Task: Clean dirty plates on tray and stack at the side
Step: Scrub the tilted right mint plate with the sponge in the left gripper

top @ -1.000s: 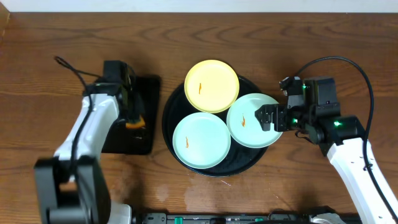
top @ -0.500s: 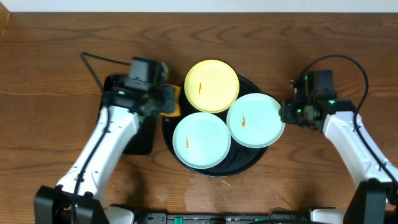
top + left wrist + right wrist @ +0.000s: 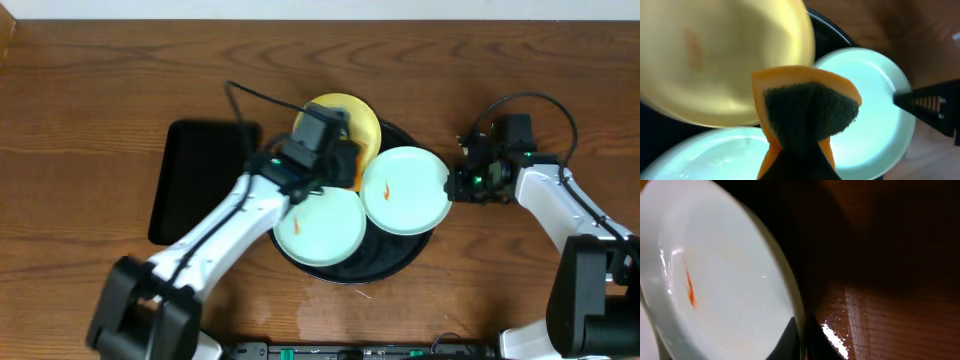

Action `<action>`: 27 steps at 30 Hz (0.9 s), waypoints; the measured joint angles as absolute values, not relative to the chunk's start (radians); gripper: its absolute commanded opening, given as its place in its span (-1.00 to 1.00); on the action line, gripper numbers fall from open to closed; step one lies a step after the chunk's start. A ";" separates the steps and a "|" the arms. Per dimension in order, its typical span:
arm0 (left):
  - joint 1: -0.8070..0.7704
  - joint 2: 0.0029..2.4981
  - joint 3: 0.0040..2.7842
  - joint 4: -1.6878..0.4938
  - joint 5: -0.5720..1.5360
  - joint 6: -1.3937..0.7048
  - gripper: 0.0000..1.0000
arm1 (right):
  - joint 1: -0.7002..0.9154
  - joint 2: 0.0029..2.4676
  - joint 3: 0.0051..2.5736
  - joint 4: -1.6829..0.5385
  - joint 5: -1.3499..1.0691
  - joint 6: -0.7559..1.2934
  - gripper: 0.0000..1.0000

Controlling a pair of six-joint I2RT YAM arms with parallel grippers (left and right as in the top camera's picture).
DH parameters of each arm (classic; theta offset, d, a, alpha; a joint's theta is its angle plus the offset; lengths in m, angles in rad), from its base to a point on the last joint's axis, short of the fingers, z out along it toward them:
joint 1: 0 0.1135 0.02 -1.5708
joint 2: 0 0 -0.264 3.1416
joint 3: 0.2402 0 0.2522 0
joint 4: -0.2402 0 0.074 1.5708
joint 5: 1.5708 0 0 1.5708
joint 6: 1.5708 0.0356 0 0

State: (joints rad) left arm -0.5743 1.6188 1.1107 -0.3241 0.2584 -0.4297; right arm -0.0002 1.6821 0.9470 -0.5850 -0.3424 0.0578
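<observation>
Three plates lie on the round black tray: a pale yellow plate at the back, a mint plate in front, and a second mint plate on the right with an orange smear. My right gripper is shut on that right plate's outer rim. My left gripper hovers over the middle of the plates, shut on an orange sponge with its dark green scrub face toward the wrist camera. The left arm hides part of the yellow plate.
A black rectangular tray lies on the wooden table left of the round tray. Bare wood surrounds both trays. A cable loops above the right arm.
My left arm has carried the sponge from the rectangular tray rightward to above the plates. My right gripper has closed on the right mint plate's rim, and the plate has shifted slightly left.
</observation>
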 measured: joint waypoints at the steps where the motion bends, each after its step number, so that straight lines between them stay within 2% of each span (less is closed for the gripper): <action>1: -0.595 1.639 1.110 -0.303 0.264 -0.445 -0.85 | 0.000 1.683 0.947 -0.586 -0.344 0.059 -0.98; 11: -0.748 1.782 1.110 -0.132 0.290 -0.571 -0.85 | 0.000 1.684 0.947 -0.591 -0.324 0.068 -0.97; 22: -0.785 1.910 1.111 -0.060 0.307 -0.652 -0.85 | 0.000 1.684 0.947 -0.595 -0.323 0.068 -0.97; 27: -0.791 1.959 1.136 -0.082 0.231 -0.655 -0.85 | 0.000 1.684 0.947 -0.606 -0.322 0.072 -0.97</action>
State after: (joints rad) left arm -0.7906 1.9591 1.1358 -0.0822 0.2306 -0.6552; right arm 0.0002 1.6840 0.9470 -0.6056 -0.3222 0.0719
